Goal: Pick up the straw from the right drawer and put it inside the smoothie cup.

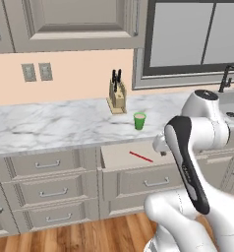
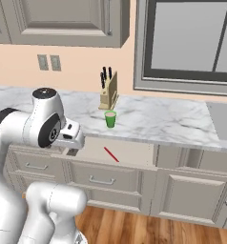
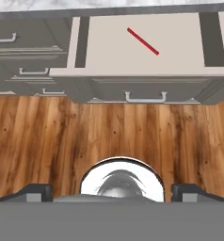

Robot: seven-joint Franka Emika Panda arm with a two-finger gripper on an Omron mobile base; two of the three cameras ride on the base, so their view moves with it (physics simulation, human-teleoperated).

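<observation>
I see the marble counter (image 1: 50,123) running across the middle of both base views. On it, midway across the left base view, stands the knife block (image 1: 117,96), with the green cup (image 1: 139,120) just in front of it and a little to the right, apart from it. Below the counter edge the drawer (image 1: 120,156) stands open, its beige floor bare except for the straw (image 1: 141,157), lying flat and slanted. In the hand view the straw (image 3: 142,41) sits upper centre, above the wood floor (image 3: 109,132).
</observation>
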